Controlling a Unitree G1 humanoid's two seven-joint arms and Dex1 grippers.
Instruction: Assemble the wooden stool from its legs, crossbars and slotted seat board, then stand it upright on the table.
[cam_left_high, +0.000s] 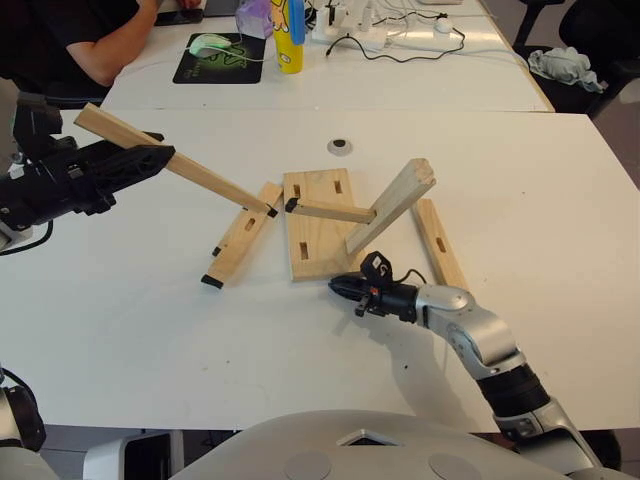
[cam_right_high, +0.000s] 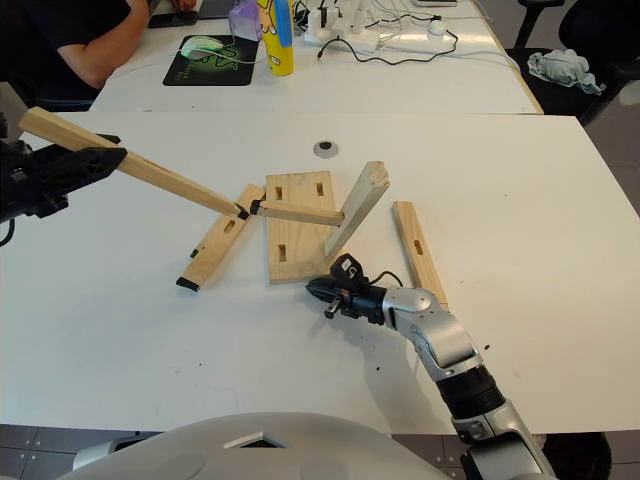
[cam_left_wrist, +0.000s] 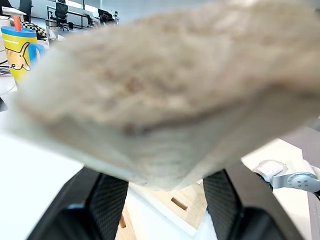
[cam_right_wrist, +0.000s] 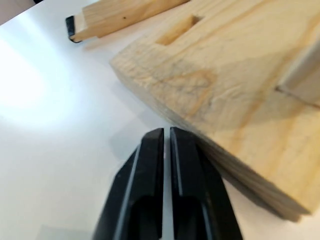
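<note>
One raised leg, clamped in my left gripper, could, I judge, swing and topple the leg with attached crossbar standing in a slot of the seat board mid-table, while my right gripper, fingers together and empty, rests at the board's near edge beside open table.

a white rear desk runs across the back. on it lies a black mouse pad with green print, and a pale mouse rests on the pad. just beside the pad a yellow cup with a blue band stands upright. cables loop across the rear desk to the right of the cup, near a white power strip. a crumpled grey cloth lies off the rear desk's right end. a round dark grommet sits just this side of the rear desk's edge.
</note>
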